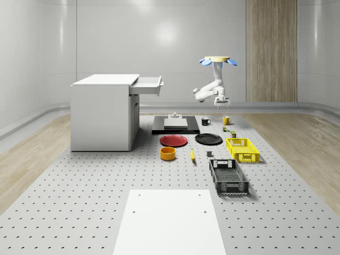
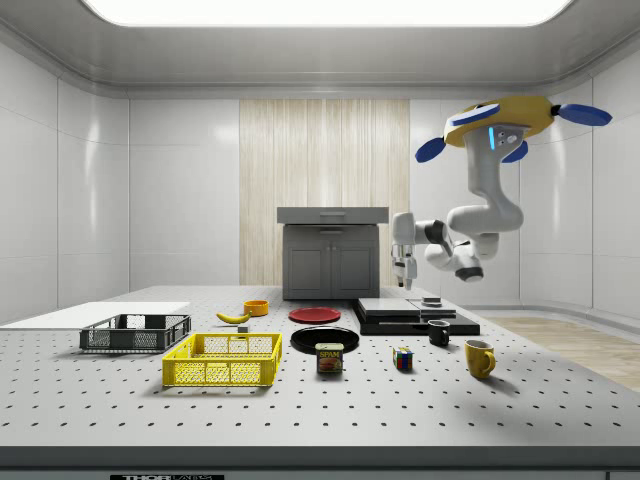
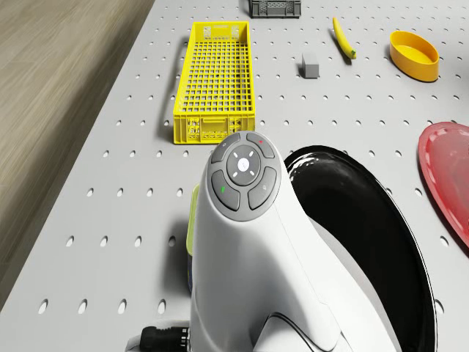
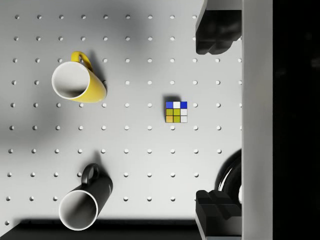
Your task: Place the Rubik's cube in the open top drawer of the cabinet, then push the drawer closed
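The Rubik's cube [image 4: 176,112] lies on the perforated table near a yellow mug [image 4: 77,83] and a black mug [image 4: 82,202]; in the side view the cube [image 2: 403,358] sits near the table's front. My drone [image 1: 218,60] hovers high above that spot, with the arm bent downward. The gripper [image 4: 216,121] hangs well above the cube, open and holding nothing; its dark fingers [image 4: 217,30] stand wide apart. The white cabinet [image 1: 103,111] stands at the whole-scene view's left with its top drawer [image 1: 147,85] pulled out.
Near the cube are a spam can [image 2: 329,358], a black plate [image 3: 359,242] and a yellow crate [image 3: 216,81]. A red plate [image 1: 173,140], orange bowl [image 1: 168,153], banana [image 1: 192,154], dark crate [image 1: 228,177] and black slab [image 1: 175,126] lie toward the cabinet.
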